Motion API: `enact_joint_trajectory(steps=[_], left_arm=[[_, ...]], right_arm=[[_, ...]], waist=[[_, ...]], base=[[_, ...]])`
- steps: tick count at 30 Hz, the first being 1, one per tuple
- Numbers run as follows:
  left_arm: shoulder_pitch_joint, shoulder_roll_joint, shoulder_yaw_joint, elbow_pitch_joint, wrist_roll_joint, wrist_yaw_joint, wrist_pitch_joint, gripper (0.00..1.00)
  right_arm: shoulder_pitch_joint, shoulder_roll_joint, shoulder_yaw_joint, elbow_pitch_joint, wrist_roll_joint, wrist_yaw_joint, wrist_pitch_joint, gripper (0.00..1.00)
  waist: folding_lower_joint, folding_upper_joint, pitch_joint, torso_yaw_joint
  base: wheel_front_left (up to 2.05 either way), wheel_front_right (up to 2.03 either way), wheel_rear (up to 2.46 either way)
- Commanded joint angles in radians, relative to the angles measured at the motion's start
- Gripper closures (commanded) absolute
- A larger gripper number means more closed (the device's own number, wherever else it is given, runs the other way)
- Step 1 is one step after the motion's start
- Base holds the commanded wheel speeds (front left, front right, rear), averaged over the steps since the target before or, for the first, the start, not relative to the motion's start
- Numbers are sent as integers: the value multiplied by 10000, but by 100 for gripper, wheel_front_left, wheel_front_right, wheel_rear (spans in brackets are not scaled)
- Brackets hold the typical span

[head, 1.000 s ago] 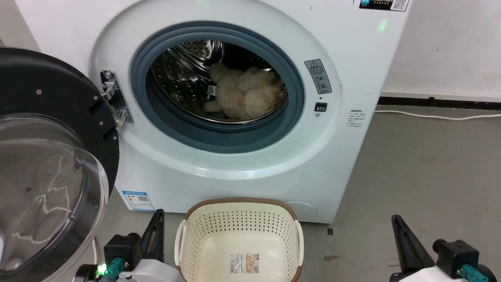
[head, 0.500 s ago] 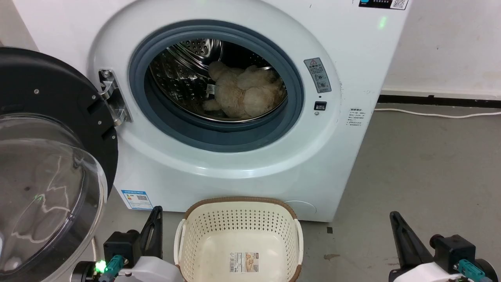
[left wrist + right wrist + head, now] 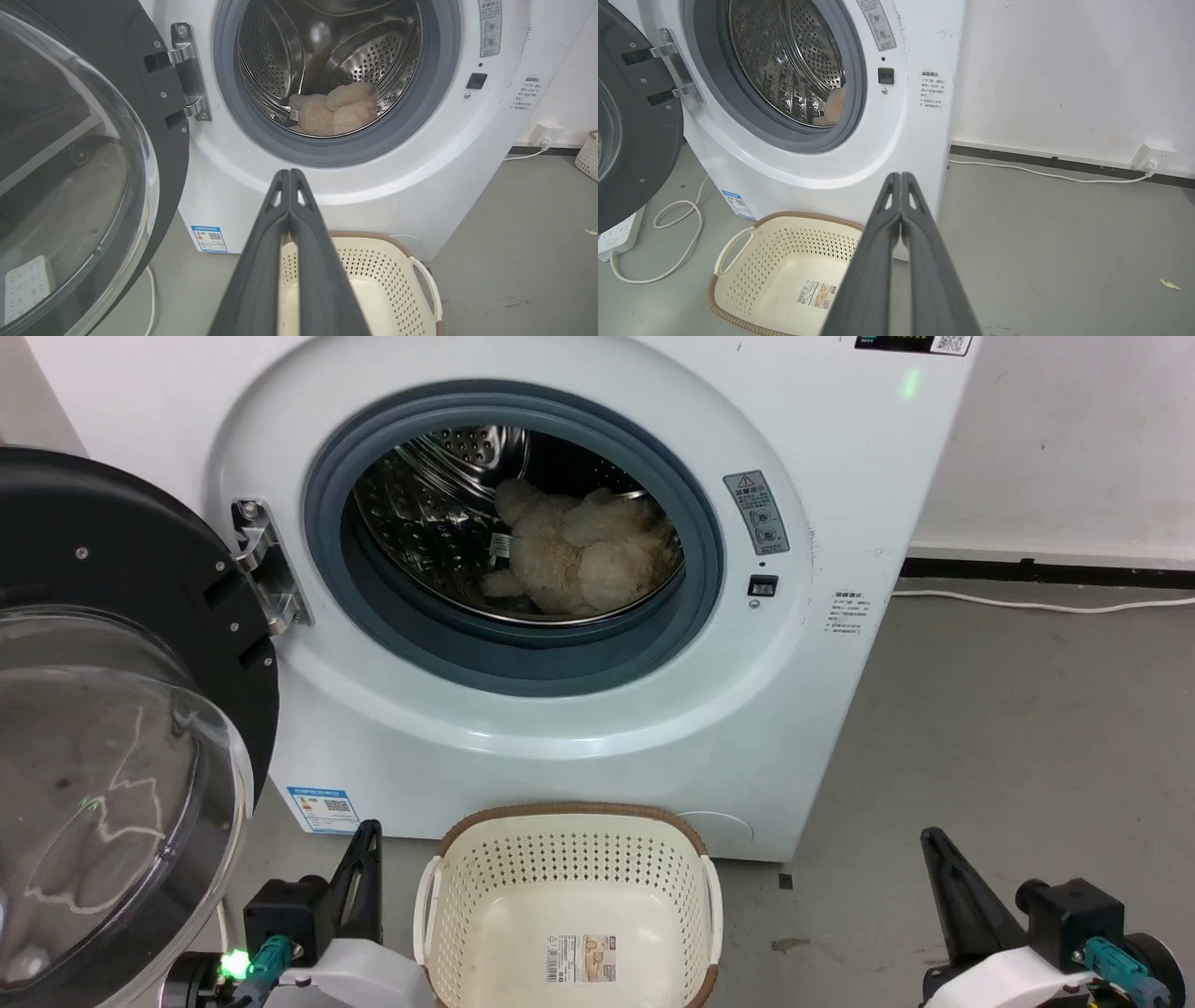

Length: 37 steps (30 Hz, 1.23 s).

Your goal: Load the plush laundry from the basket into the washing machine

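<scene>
The cream-beige plush laundry (image 3: 579,555) lies inside the steel drum of the white washing machine (image 3: 560,728), whose round glass door (image 3: 103,728) hangs open at the left. The plush laundry (image 3: 334,108) also shows through the opening in the left wrist view, and a bit of it (image 3: 833,106) in the right wrist view. The cream basket (image 3: 569,905) stands on the floor before the machine with just a label on its bottom. My left gripper (image 3: 371,829) is shut, left of the basket. My right gripper (image 3: 927,838) is shut, over the floor to the right. Both hold nothing.
Grey floor (image 3: 1008,728) stretches right of the machine to a white wall, with a white cable (image 3: 1036,609) along its foot. A power strip (image 3: 616,233) and looped cord lie under the open door. Another basket's edge (image 3: 587,156) shows at the far right.
The whole head view has shifted slightly up and left, so the camera moved. Both grippers sit a little higher and further left in it. The plush and basket stay put.
</scene>
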Motion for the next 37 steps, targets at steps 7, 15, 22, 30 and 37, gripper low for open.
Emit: enact_joint_trajectory(steps=[7,15,22,30,37], left_arm=[[-136,-82,148,-175,275,-60,132,100],[-159,-151,270,-280,474,-98,261,100],[-180,-211,377,-373,649,-131,374,100],[-203,-279,500,-479,848,-168,503,100],[-207,-289,517,-494,875,-174,521,100]], right_arm=[[-244,-5,22,-154,-195,6,180,100],[-331,-6,35,-241,-333,7,344,100],[-408,-6,46,-318,-455,7,489,100],[-495,-6,59,-405,-594,8,653,100],[-507,-6,60,-417,-613,8,676,100]], waist=[[0,0,26,-12],[0,0,56,-26],[0,0,82,-38],[0,0,112,-52],[0,0,116,-54]], base=[[0,0,0],[0,0,0],[0,0,0],[0,0,0],[0,0,0]])
